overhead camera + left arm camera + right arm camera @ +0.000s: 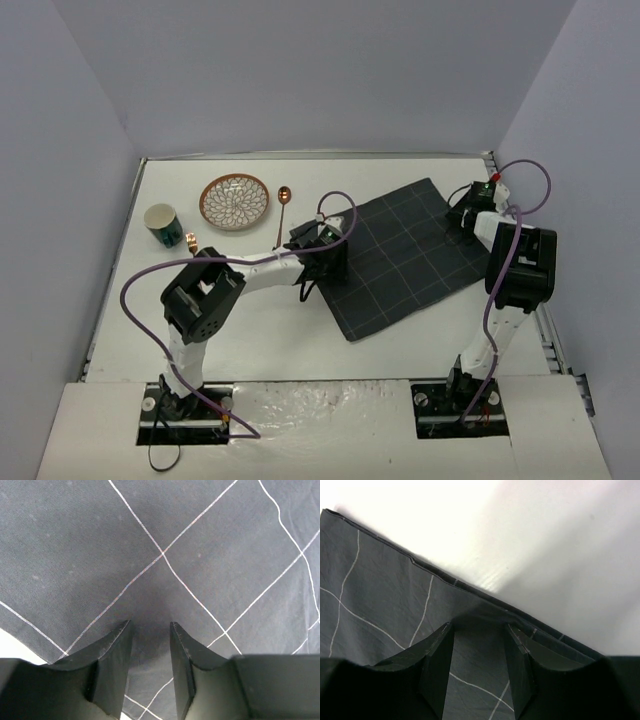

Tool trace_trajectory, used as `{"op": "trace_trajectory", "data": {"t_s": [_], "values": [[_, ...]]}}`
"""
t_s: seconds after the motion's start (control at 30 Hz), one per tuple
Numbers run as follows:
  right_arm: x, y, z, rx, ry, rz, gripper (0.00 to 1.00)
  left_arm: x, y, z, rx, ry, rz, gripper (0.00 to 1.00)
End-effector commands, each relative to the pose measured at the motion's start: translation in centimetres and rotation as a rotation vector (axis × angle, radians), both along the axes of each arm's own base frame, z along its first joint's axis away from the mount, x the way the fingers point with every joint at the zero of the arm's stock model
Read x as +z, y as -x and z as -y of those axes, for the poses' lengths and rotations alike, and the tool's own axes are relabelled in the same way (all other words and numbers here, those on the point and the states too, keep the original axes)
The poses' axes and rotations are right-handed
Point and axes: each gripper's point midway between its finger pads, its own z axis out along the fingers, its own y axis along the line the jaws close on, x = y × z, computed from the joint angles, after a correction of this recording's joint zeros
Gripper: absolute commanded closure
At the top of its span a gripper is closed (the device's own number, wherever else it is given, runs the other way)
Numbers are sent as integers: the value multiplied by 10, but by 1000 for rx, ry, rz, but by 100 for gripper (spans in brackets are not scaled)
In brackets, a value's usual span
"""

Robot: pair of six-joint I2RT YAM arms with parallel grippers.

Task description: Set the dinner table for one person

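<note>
No readable text, labels, brands or numbers in any view. Cloth [405, 255] has only thin grid lines; plate [234, 201], left of cloth, only a petal pattern.

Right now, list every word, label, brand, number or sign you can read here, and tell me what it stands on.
No readable text in any view.
plate: petal pattern only, no writing.
cup: pale markings, too small to read as anything.
cloth: thin grid lines only.
</note>
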Motion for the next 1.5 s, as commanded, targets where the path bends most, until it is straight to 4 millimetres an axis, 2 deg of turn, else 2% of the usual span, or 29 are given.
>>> {"op": "trace_trajectory", "data": {"t_s": [0.0, 0.03, 0.1, 0.23, 0.33, 0.43, 0.53, 0.6, 0.67, 0.73, 0.83, 1.03, 1.23, 1.3, 1.47], "values": [[4, -10, 7, 53, 40, -27, 58, 6, 6, -20, 67, -37, -17, 63], [13, -16, 7, 67, 52, -6, 58, 13, 2, -22, 69, -35, 1, 60], [39, -27, 4, 125, 78, 48, 58, 40, -14, -27, 62, -23, 65, 54], [99, -35, -18, 232, 127, 165, 52, 72, -37, -40, 53, -54, 148, 41], [122, -33, -34, 308, 151, 209, 49, 87, -60, -49, 53, -34, 185, 38], [131, -37, -50, 392, 169, 231, 47, 90, -85, -60, 70, -20, 200, 42], [127, -48, -71, 493, 199, 228, 47, 80, -103, -65, 58, -30, 197, 50], [126, -56, -83, 558, 240, 228, 45, 80, -112, -65, 48, -40, 213, 54], [121, -65, -89, 610, 283, 220, 44, 83, -122, -63, 40, -52, 237, 57], [112, -80, -96, 651, 284, 218, 43, 78, -127, -61, 22, -71, 246, 60], [102, -92, -100, 685, 279, 218, 43, 72, -131, -60, 10, -79, 251, 63], [76, -106, -109, 769, 302, 191, 41, 44, -128, -63, 13, -117, 204, 67], [38, -115, -104, 791, 320, 105, 41, 17, -116, -86, 90, -176, 133, 70], [19, -114, -103, 798, 314, 65, 41, 12, -110, -90, 128, -162, 104, 73], [-2, -118, -104, 803, 333, 20, 38, -13, -90, -104, 196, -190, 24, 85]]}}
